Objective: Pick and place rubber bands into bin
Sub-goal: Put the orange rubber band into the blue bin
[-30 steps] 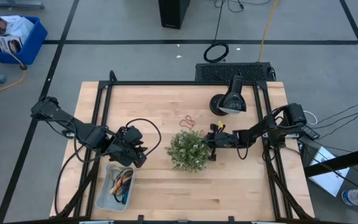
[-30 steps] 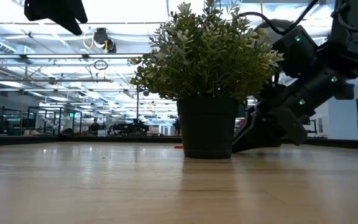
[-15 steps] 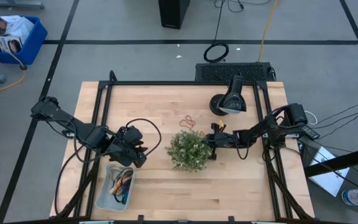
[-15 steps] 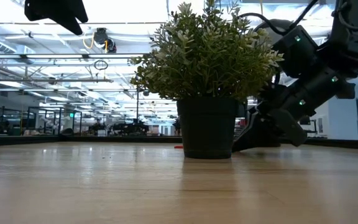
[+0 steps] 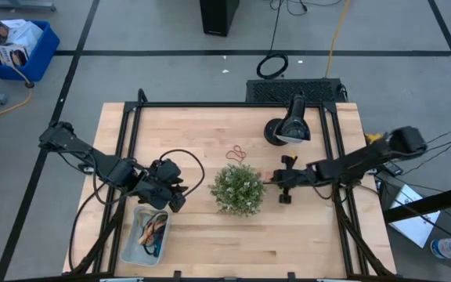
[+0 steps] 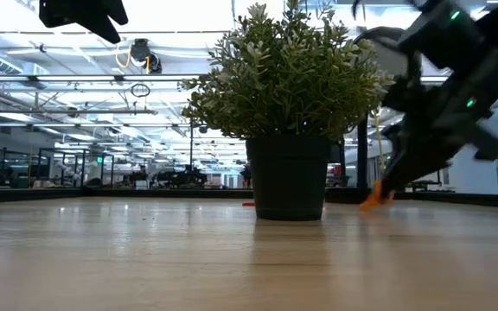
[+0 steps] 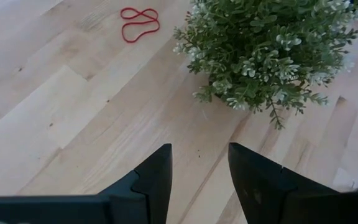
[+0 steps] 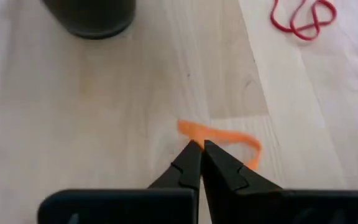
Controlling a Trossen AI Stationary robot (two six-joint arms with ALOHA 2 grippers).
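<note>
Right gripper [image 8: 202,147] pinched together on orange rubber band [image 8: 229,138] beside plant [image 5: 237,188]; grip only at loop's edge, could slip out during carry to bin [image 5: 131,249]; left gripper [image 7: 199,165] apart, empty, near bin

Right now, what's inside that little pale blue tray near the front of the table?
The tray holds a small tangle of rubber bands, orange, tan and blue. The left gripper hangs over its far end, covering that corner, so anything there is hidden.
</note>
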